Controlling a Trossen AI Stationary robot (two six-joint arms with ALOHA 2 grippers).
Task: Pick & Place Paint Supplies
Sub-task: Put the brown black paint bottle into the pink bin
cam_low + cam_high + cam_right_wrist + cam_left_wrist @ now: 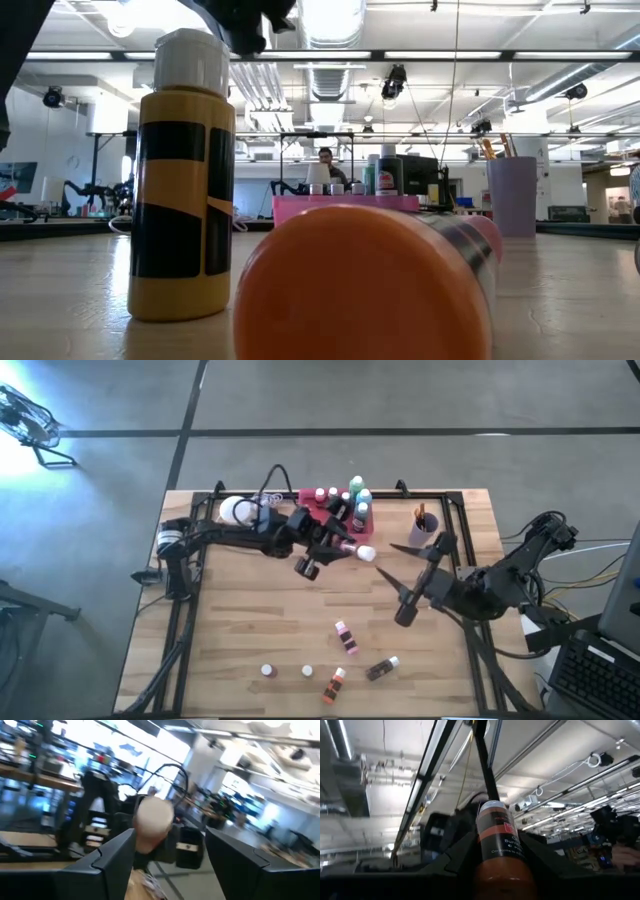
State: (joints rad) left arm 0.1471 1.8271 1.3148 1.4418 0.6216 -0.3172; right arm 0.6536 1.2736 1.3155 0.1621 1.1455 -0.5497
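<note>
High above the level of the pink tray (pixel 318 510), the left tool (pixel 340 546) is clamped on a brown bottle (pixel 352 549), long axis tilted, cap end up, white cap pointing toward the right tool (pixel 397 582). The right tool stands with fingers apart, well clear of the tray. The left arm is nearer; the tray lies well below its bottle.

A yellow bottle (pixel 182 180) with black stripes and white cap; pink tray (pixel 345 205); lilac cup (pixel 512 195).

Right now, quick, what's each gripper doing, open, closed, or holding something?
Left gripper: shut on a white-capped bottle.
Right gripper: open, holding nothing.
</note>
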